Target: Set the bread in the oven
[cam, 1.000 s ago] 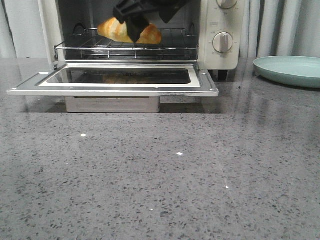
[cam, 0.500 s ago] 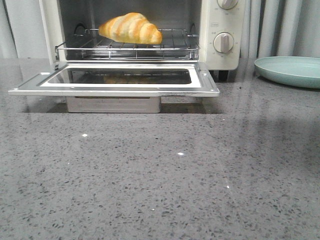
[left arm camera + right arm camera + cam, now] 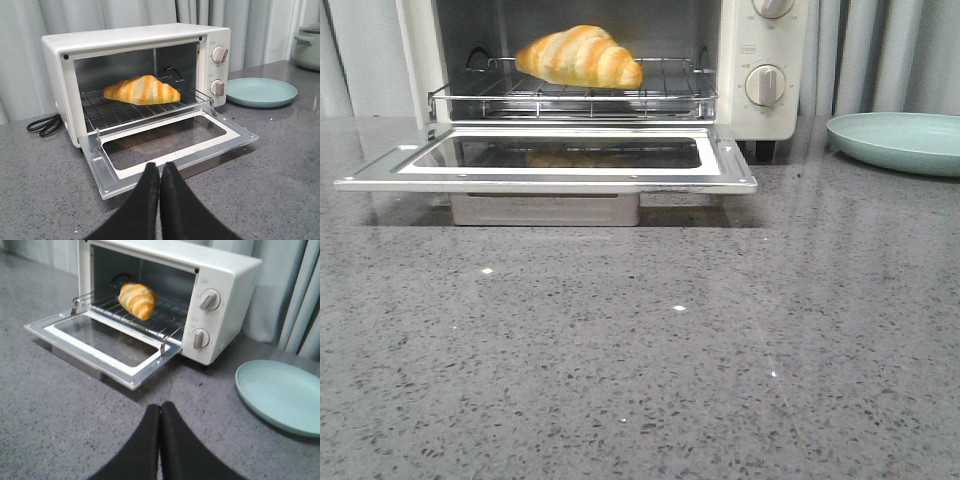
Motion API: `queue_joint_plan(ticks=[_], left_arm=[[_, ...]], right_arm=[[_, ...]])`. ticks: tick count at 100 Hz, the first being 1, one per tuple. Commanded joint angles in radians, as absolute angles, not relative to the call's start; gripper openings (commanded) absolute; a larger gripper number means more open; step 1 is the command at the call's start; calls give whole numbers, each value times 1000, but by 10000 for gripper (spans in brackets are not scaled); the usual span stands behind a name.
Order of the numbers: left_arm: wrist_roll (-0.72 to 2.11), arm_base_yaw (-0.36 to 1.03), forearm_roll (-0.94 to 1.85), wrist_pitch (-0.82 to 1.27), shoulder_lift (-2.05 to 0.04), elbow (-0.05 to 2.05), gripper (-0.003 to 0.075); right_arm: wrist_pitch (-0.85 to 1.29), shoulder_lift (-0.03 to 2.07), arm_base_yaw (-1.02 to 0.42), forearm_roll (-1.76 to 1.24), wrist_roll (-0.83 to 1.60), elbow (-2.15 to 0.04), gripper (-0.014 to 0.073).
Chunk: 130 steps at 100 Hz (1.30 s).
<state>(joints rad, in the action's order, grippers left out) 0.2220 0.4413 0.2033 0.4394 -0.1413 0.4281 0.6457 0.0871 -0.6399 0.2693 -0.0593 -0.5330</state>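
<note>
The bread (image 3: pixel 580 57), a golden-orange croissant with pale stripes, lies on the wire rack inside the cream-white oven (image 3: pixel 760 110). It also shows in the left wrist view (image 3: pixel 141 90) and the right wrist view (image 3: pixel 137 300). The oven door (image 3: pixel 545 165) hangs open and flat. The oven shows in the left wrist view (image 3: pixel 130 37) and the right wrist view (image 3: pixel 225 315). My left gripper (image 3: pixel 159 167) is shut and empty, in front of the open door. My right gripper (image 3: pixel 159 407) is shut and empty over the counter, well back from the oven. Neither gripper shows in the front view.
A pale green plate (image 3: pixel 900 142) lies on the counter to the right of the oven, also in the left wrist view (image 3: pixel 260 92) and right wrist view (image 3: pixel 280 395). A black power cord (image 3: pixel 44 124) lies left of the oven. A pot (image 3: pixel 309 47) stands far right.
A black gripper was at the bread inside the oven one second ago; it has withdrawn out of the front view. The bread stays on the rack.
</note>
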Motion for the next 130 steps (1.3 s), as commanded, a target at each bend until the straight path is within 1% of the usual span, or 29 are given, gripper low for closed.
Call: queue_joint_plan(ticks=[1, 7, 26, 68, 78, 86, 105, 110, 120, 130], left_arm=[[212, 442, 214, 351, -154, 454, -21], [212, 442, 214, 353, -154, 454, -21], [212, 442, 227, 357, -155, 454, -21], [212, 433, 227, 352, -155, 433, -21], [212, 392, 220, 350, -147, 402, -21], [214, 335, 148, 301, -121, 353, -21], [197, 190, 133, 62, -6, 97, -21], [175, 164, 130, 38, 25, 38, -21], [173, 128, 108, 77, 28, -25, -21], [173, 110, 110, 238, 30, -21, -21]], right_arm=[[536, 23, -633, 312, -65, -542, -48], [538, -35, -633, 304, -65, -542, -48], [557, -3, -633, 286, -65, -544, -48], [559, -3, -633, 286, -65, -544, -48], [559, -3, -633, 286, -65, -544, -48], [559, -3, -633, 286, -65, -544, -48], [559, -3, -633, 286, -65, -544, -48], [559, -3, -633, 286, -65, -544, -48], [559, -2, -633, 286, -65, -544, -48], [559, -2, -633, 286, -65, -544, -48]])
